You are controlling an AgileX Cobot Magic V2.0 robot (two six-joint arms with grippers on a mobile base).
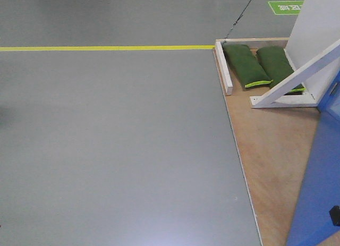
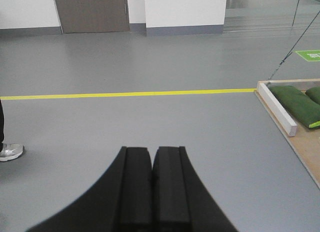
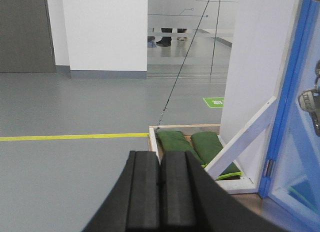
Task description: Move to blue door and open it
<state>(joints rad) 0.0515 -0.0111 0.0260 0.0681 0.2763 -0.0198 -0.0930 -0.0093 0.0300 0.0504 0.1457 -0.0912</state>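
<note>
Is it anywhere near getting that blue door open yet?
Partly. Done: the robot is close, with the blue door at the right edge of the front view, on its wooden platform. In hand: nothing; the left gripper and right gripper are both shut and empty, pointing over the floor. Left: reach the silver handle, untouched at the right gripper's right, and swing the door open.

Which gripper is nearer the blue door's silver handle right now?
Right. The right gripper has the blue door and its silver handle close ahead to its right. The left gripper view shows just the green sandbags at far right, no door.
</note>
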